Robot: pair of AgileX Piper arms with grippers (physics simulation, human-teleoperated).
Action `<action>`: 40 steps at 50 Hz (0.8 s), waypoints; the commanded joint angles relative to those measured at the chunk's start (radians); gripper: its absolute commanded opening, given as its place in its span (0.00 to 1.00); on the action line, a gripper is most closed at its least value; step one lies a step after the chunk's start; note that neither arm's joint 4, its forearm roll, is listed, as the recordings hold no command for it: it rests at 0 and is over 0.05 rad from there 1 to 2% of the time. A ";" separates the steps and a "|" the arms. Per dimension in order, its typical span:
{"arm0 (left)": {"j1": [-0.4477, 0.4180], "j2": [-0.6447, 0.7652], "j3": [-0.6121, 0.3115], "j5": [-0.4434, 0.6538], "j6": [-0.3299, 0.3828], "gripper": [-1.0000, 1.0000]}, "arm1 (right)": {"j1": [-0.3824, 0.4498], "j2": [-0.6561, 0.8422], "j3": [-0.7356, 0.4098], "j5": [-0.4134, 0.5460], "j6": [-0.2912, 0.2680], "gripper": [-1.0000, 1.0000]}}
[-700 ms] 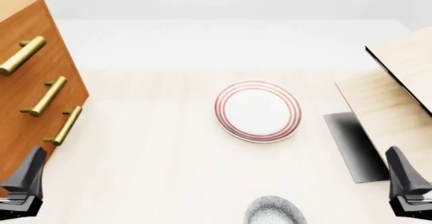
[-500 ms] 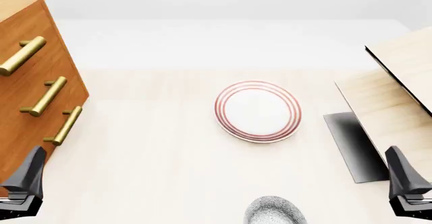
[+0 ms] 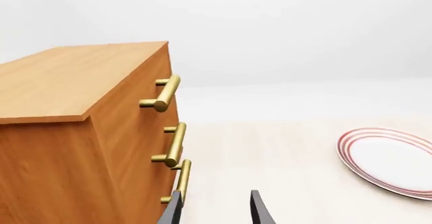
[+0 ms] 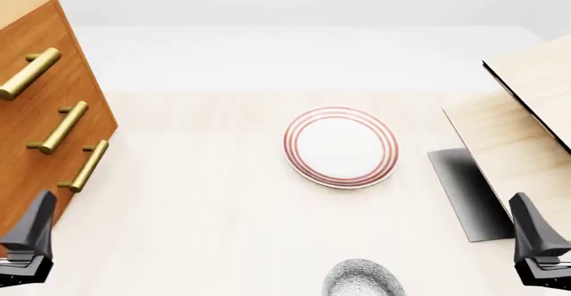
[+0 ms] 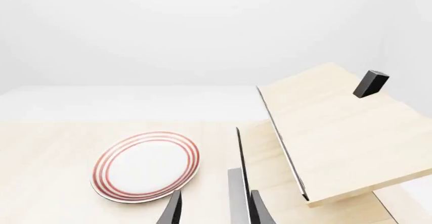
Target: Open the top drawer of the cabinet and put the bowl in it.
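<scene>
Two grippers sat near the tabletop's [image 4: 214, 216] front edge, fingers spread and empty. Only the left gripper [image 4: 25, 246] had edged leftward. Between them lay the bowl [image 4: 362, 279]; beyond, the cabinet's [image 4: 36, 169] top drawer [image 4: 31, 72] stayed closed.

Speckled bowl [image 4: 362, 279] sits near front edge; cabinet [image 4: 36, 109] left, top drawer [image 4: 31, 72] shut.

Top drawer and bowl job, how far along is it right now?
Nothing looks done yet. The top drawer sits flush in the cabinet, as do the two below. In hand: nothing; the left gripper is open and empty near the cabinet's lower corner, and the right gripper is open too. Left: pull the drawer out, pick up the bowl at the table's near edge, and place it inside.
</scene>
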 commanded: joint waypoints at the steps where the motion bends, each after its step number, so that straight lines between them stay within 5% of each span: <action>1: 0.012 0.028 -0.050 0.024 0.084 1.00 | 0.000 -0.001 0.001 0.000 0.000 1.00; 11: -0.048 0.159 -0.172 0.017 0.189 1.00 | 0.000 -0.001 0.001 0.000 0.000 1.00; 40: -0.161 0.478 -0.346 -0.080 0.486 1.00 | 0.000 -0.001 0.001 0.000 0.000 1.00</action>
